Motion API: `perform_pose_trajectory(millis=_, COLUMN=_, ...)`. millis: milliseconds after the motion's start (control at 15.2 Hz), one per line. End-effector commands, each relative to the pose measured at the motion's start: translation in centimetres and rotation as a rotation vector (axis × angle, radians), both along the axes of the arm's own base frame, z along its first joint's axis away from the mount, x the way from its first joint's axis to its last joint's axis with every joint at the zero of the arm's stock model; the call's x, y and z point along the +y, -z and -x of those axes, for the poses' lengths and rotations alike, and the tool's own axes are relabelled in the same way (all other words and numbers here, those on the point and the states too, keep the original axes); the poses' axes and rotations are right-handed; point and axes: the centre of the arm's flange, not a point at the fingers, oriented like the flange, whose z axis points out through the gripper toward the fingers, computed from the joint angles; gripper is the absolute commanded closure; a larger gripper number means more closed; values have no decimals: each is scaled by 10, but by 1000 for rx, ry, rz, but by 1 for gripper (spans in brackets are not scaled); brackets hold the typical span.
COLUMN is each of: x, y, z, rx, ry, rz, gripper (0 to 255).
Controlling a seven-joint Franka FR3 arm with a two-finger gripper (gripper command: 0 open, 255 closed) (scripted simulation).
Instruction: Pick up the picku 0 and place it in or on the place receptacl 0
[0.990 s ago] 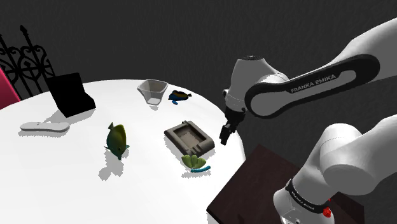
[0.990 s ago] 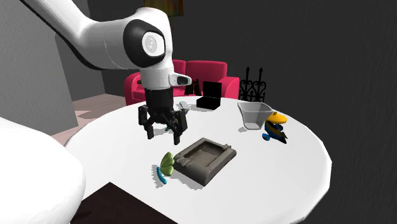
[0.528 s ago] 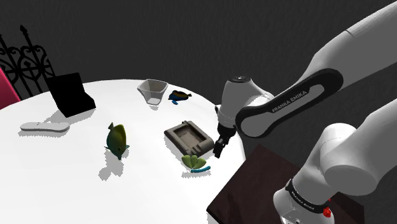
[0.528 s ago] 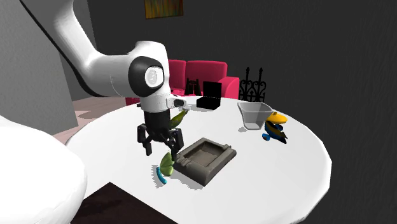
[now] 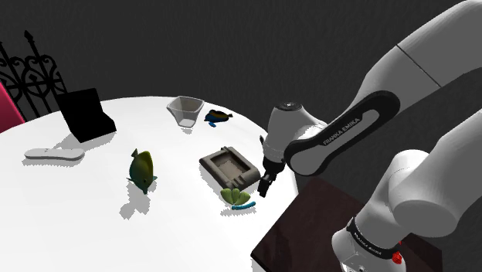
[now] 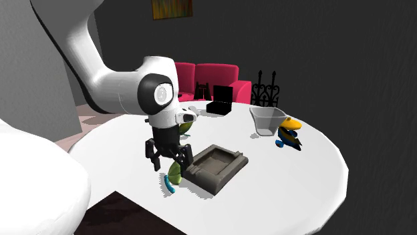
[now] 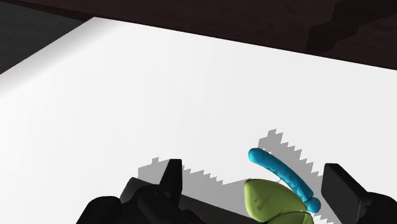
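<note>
A small toy with green wings and a blue body point(image 5: 236, 198) point(image 6: 174, 175) point(image 7: 282, 172) lies on the white round table point(image 5: 77, 209), close to its near edge. It touches the corner of a dark grey shallow tray point(image 5: 210, 161) point(image 6: 231, 171). My black gripper point(image 5: 265, 188) point(image 6: 168, 160) point(image 7: 257, 184) hangs open just above the toy, pointing down. In the wrist view the toy lies between the two spread fingers, nearer one finger, and neither touches it.
A pale bowl point(image 5: 185, 110) point(image 6: 269, 120) and a blue-and-yellow toy point(image 5: 218, 117) point(image 6: 289, 133) stand at the table's far side. A green fish toy point(image 5: 142, 168), a black box point(image 5: 86, 114) and a flat white object point(image 5: 54, 154) occupy the shoulder view's left. The dark stand point(image 5: 309, 224) adjoins the table edge.
The gripper has come down and moved toward the table edge, from beside the tray to just over the green-and-blue toy. It stays open. Nothing on the table has moved.
</note>
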Motion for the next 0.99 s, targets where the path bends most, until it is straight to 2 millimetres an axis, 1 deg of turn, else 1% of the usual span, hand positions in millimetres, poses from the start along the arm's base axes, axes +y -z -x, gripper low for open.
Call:
perform_pose_trajectory(millis=0, x=0, y=0, z=0, rx=0, ry=0, rz=0, gripper=0)
perform_pose_trajectory(millis=198, x=0, y=0, z=0, rx=0, ry=0, rz=0, gripper=0)
perform_pose_trajectory(millis=264, x=0, y=0, z=0, rx=0, ry=0, rz=0, gripper=255)
perform_pose_trajectory(millis=858, x=0, y=0, z=0, rx=0, ry=0, rz=0, gripper=255)
perform_pose_trajectory(millis=924, x=0, y=0, z=0, rx=0, ry=0, rz=0, gripper=0)
